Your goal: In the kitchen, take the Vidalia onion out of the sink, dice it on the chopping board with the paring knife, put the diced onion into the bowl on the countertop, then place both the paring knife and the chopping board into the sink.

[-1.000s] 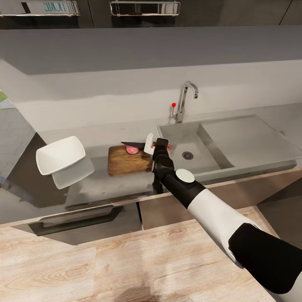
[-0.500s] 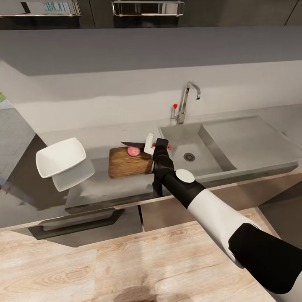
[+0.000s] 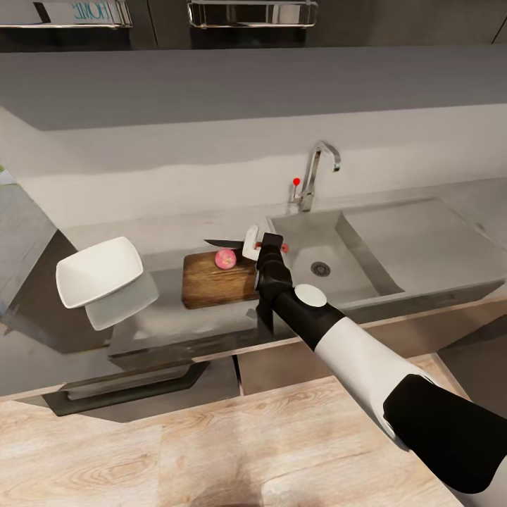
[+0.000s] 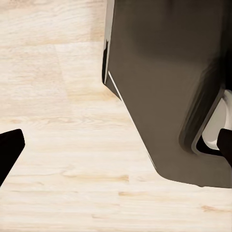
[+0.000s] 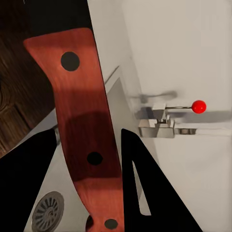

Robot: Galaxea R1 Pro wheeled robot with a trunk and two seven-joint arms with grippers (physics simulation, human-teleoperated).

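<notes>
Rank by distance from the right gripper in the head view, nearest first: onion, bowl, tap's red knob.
1. The onion, on the chopping board, just left of the right gripper, which holds the paring knife.
2. The tap's red knob, behind the sink, beyond the gripper and to its right.
3. The bowl, far left on the countertop.

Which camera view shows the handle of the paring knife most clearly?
The right wrist view: the paring knife handle's red wood and dark rivets show large between the right gripper fingers. In the head view it is small. The left wrist view faces floor.
</notes>
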